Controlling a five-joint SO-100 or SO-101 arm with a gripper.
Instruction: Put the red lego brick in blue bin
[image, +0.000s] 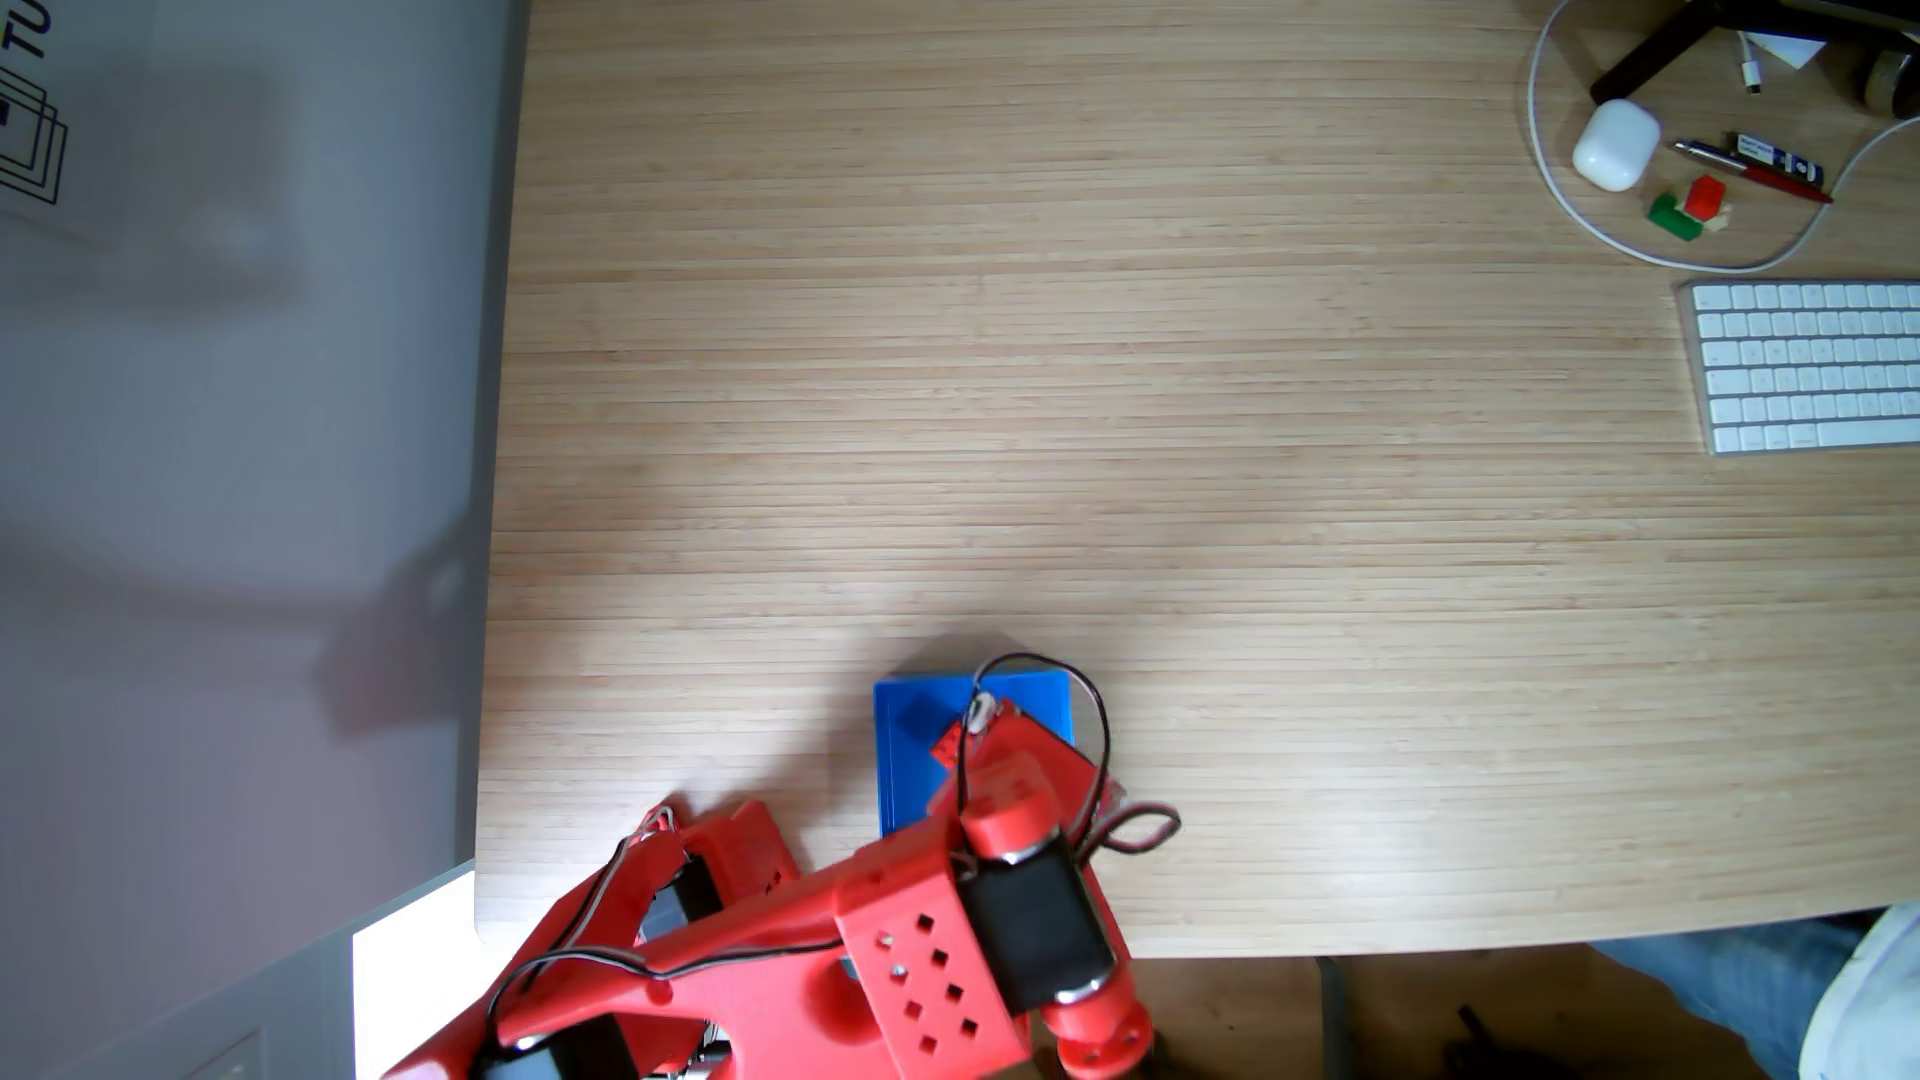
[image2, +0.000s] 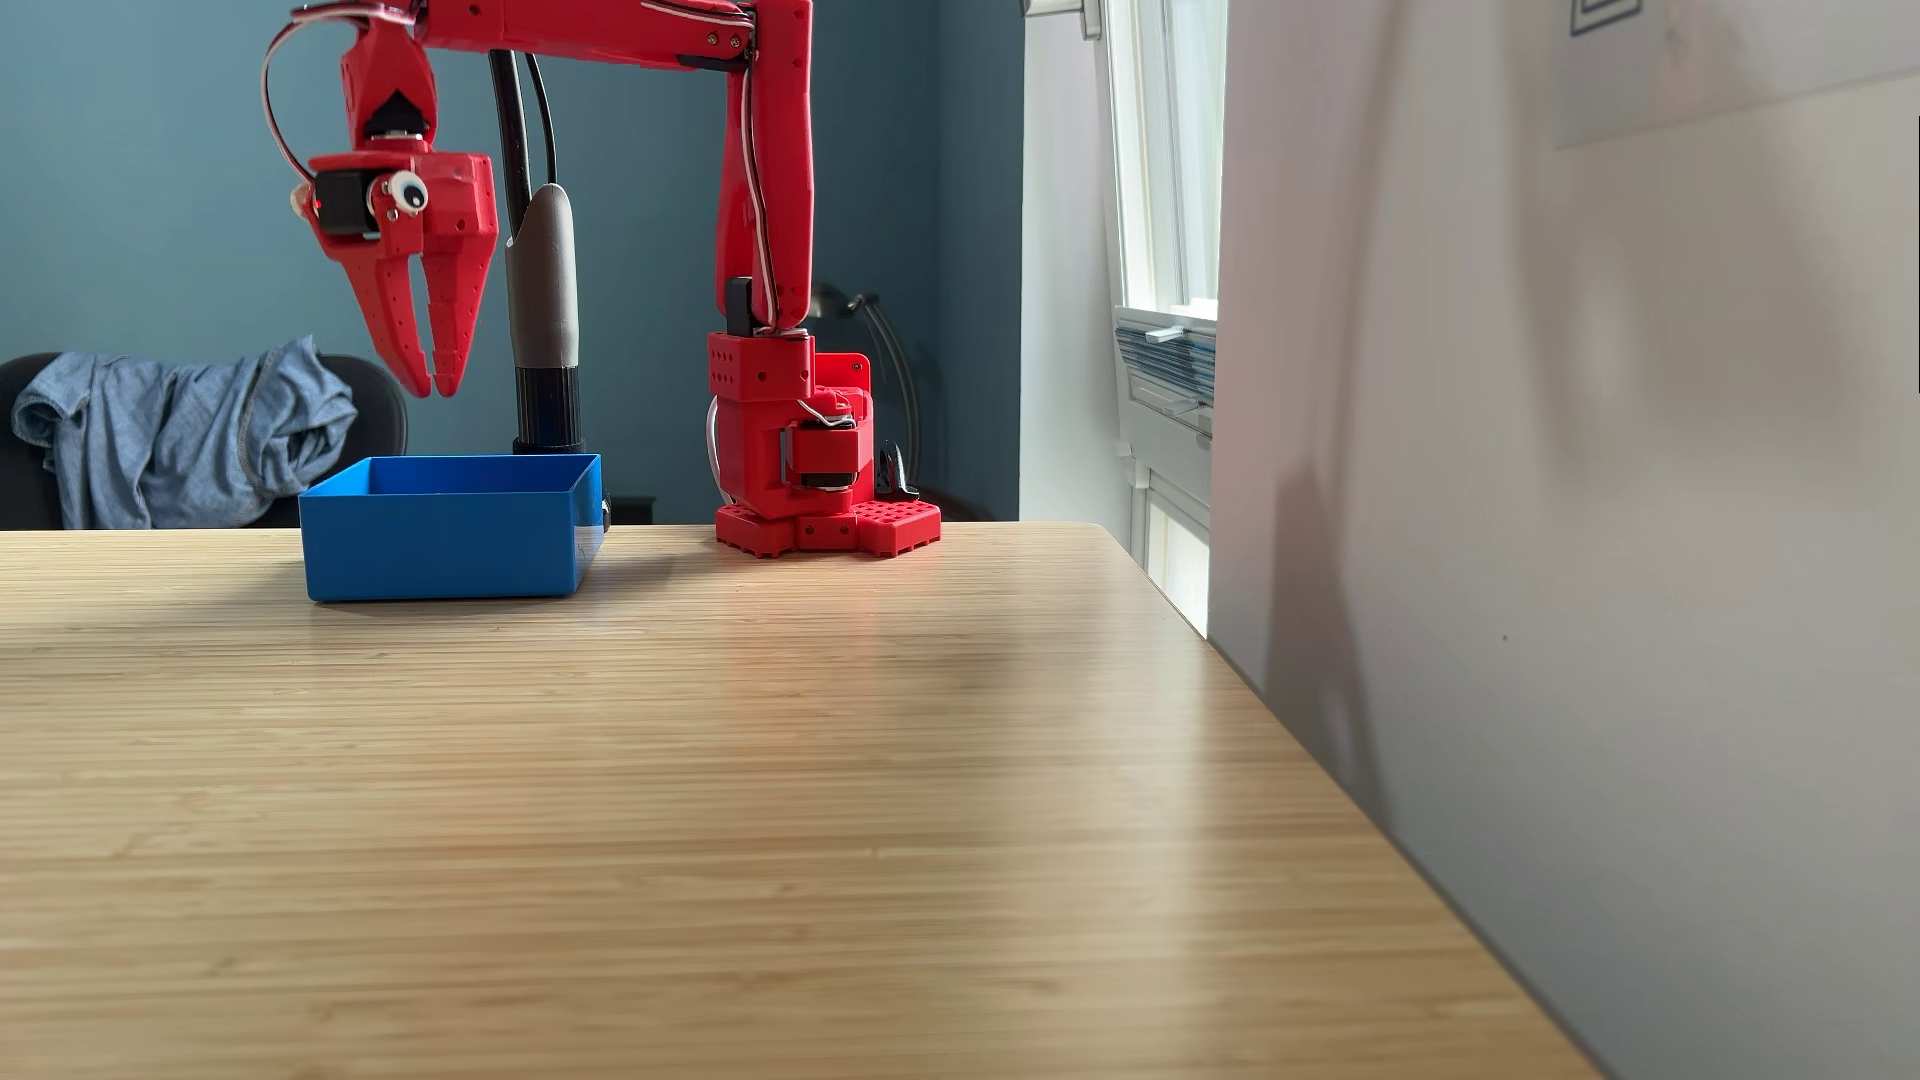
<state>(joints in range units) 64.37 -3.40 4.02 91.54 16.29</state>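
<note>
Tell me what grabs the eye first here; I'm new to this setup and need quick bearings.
The big red arm dominates, its gripper hanging above the blue bin, fingers nearly together with nothing seen between them. From above, a small red lego brick lies inside the bin. A white keyboard sits at that view's right edge.

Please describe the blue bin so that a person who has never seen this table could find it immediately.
On the bamboo-patterned wooden table, look beside the red 3D-printed robot arm's base. Directly below the arm's red two-finger gripper stands the square bright blue plastic open-top bin. It is the sole blue box, with thin straight walls.
</note>
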